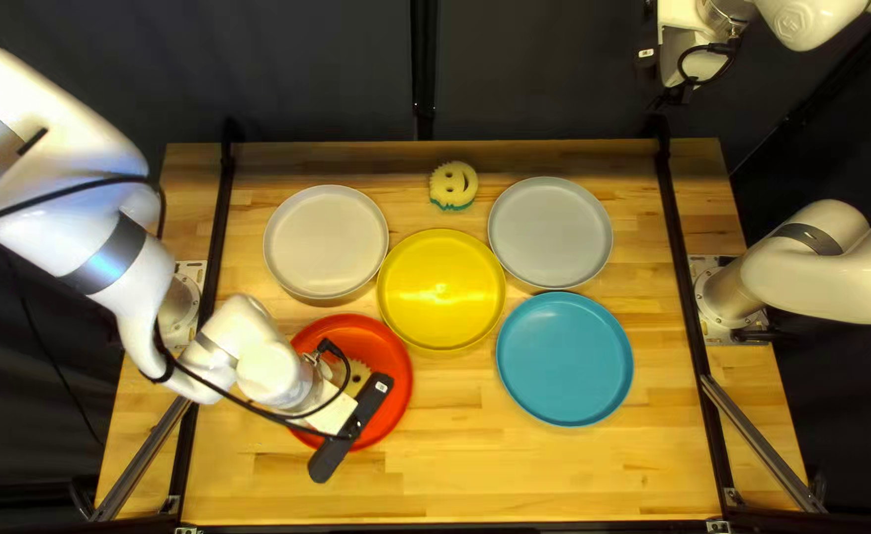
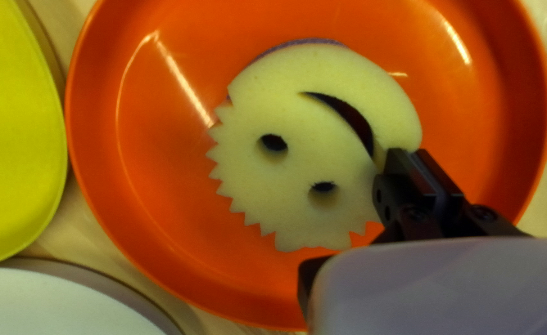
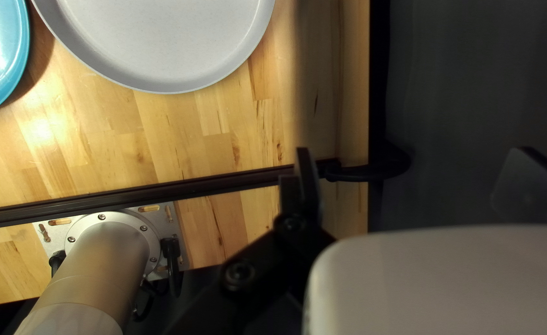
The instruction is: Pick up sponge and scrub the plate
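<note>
Sponge [image 2: 286,205] is on the red plate [image 2: 168,229], within its rim. Left tool [image 2: 417,155] is grasping it at the margin, by one end of the mouth slot; pads close together, edge looks squeezed between them. Right tool [image 3: 417,167] is released, fingers well apart, nothing in it, off by the desk [image 3: 118,136] edge.

Handling, my read: sponge is light, soft, springy, not fragile. Foam gives under the pads, so a firm squeeze costs nothing. Plate looks smooth and hard, may skate if pushed sideways. Hold is off-centre: thin strip between slot and rim could fold, far side could lift or swing. Better bite would be deeper, toward the middle, clear of the eye holes; the strip alone is the weak spot. Keep strokes short, pressure light.

Pointing: face up, roughly round, no real long axis. Use the face instead. Toothed edge aims at the desk's far side and the yellow plate [image 1: 441,290]; smooth chin edge faces the opposite way. Mouth slot runs about parallel to the line through the eyes, one end near the left tool.
</note>
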